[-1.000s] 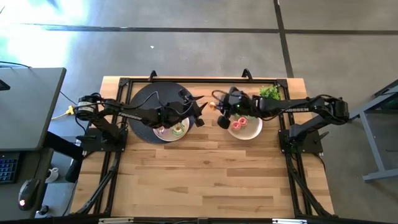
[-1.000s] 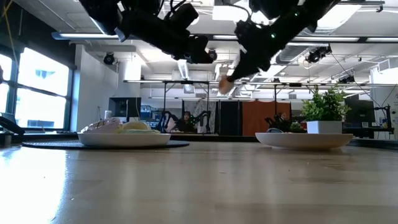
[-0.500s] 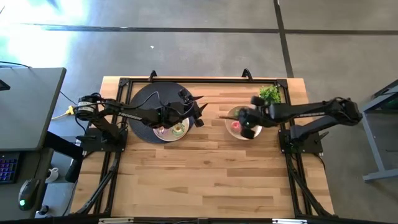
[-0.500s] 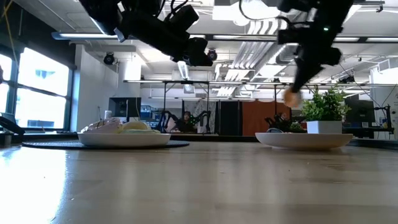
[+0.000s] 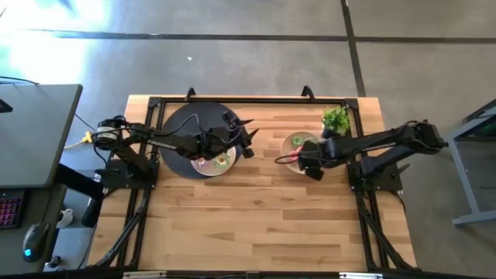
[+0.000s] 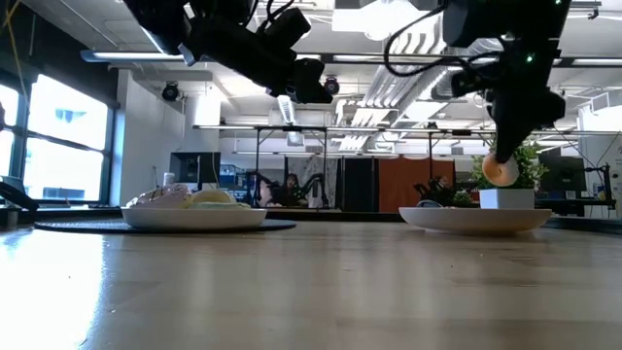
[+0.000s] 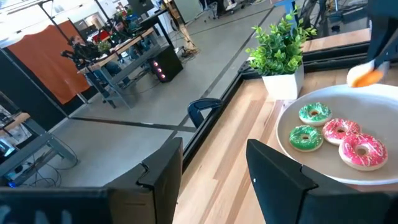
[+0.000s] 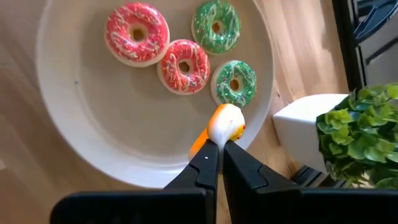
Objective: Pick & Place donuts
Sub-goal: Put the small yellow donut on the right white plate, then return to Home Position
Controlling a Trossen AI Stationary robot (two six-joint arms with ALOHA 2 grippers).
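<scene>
My right gripper (image 8: 219, 163) is shut on a tiny orange and cream donut (image 8: 224, 124), above the white plate (image 8: 93, 124) at the table's right. That plate holds two pink-red donuts (image 8: 137, 32) and two green ones (image 8: 234, 83). In the low view the held donut (image 6: 501, 172) hangs a little above the plate's rim (image 6: 476, 219). My left gripper (image 7: 214, 180) is open and empty in the air beside the left plate (image 5: 209, 168), which holds the larger iced donuts (image 5: 223, 160). My right gripper pinches the tiny donut's ring (image 8: 214, 140) between its two fingertips. The fingers point down from above. The donut stands on edge below the fingers, lifted clear of the plate.
A green plant (image 5: 335, 118) in a white pot (image 8: 305, 124) stands just beyond the right plate, toward the far right corner. A round dark mat (image 5: 182, 128) lies under the left plate. Bare wood (image 5: 256, 225) fills the table's near half.
My right gripper has carried the orange donut from the table's middle toward the right edge and downward. It is now low over the right plate. It has stayed shut on the donut throughout.
</scene>
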